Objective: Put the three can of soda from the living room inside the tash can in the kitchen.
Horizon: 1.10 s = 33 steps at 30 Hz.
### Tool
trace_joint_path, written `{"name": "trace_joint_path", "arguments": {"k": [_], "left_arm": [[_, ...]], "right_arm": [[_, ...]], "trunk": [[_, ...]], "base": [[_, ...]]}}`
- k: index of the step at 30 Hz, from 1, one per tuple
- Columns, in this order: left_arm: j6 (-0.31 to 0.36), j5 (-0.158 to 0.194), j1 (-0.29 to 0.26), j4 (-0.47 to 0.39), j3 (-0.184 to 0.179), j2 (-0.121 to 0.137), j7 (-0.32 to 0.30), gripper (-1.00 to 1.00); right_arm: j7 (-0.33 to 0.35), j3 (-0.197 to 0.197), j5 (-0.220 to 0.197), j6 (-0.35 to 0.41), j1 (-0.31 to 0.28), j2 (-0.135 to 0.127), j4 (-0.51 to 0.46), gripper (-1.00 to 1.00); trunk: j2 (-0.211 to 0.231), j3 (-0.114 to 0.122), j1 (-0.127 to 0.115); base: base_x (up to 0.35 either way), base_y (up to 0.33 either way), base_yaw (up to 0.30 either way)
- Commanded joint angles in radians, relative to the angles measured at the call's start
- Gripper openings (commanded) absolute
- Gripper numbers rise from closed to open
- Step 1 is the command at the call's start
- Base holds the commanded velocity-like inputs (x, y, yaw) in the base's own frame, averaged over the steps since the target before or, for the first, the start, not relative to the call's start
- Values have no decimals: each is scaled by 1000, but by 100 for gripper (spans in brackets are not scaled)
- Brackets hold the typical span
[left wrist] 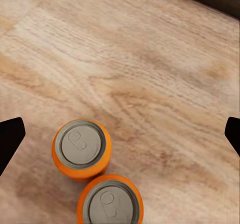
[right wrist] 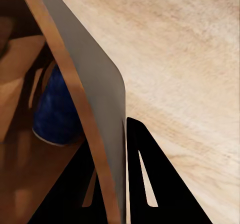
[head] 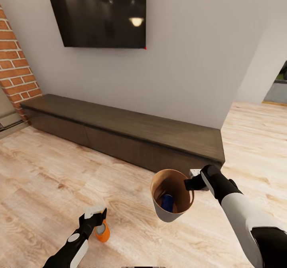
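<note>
Two orange cans of soda stand upright side by side on the wood floor, one (left wrist: pixel 81 149) fully in the left wrist view and the other (left wrist: pixel 110 203) cut by the frame edge. My left gripper (left wrist: pixel 120 136) hangs open just above them, its fingertips (left wrist: pixel 9 136) spread wide. The head view shows one can (head: pixel 102 232) under that gripper (head: pixel 95 215). My right gripper (head: pixel 192 184) is shut on the rim of the tash can (head: pixel 162 215), held tilted off the floor. One finger is inside the wall (right wrist: pixel 95 99) and one outside. A dark blue cylinder (head: pixel 167 203) lies in the bin.
A long low dark-wood bench (head: pixel 131 134) runs along the white wall just beyond the bin, under a black wall screen (head: pixel 97 12). A brick column (head: pixel 14 68) stands at the left. Light wood floor (head: pixel 48 168) spreads around both arms, with a doorway (head: pixel 279 84) at the right.
</note>
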Motion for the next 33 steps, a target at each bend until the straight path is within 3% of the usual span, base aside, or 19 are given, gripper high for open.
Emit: {"name": "trace_joint_path", "arguments": {"k": [1, 16, 27, 33], "left_arm": [[0, 0, 0, 0, 0, 0, 0, 100], [0, 0, 0, 0, 0, 0, 0, 100], [-1, 0, 0, 0, -3, 0, -1, 100], [0, -2, 0, 1, -2, 0, 0, 100]], "right_arm": [[6, -2, -25, 4, -1, 0, 0, -100], [4, -2, -25, 4, -1, 6, 0, -100], [4, -2, -25, 3, -1, 18, 0, -100], [4, -2, -25, 4, -1, 19, 0, -100]], "trunk": [[-7, -3, 4], [-24, -60, 17], [-24, -60, 17], [-26, -83, 20]], "base": [[0, 0, 0], [0, 0, 0], [0, 0, 0], [0, 0, 0]]}}
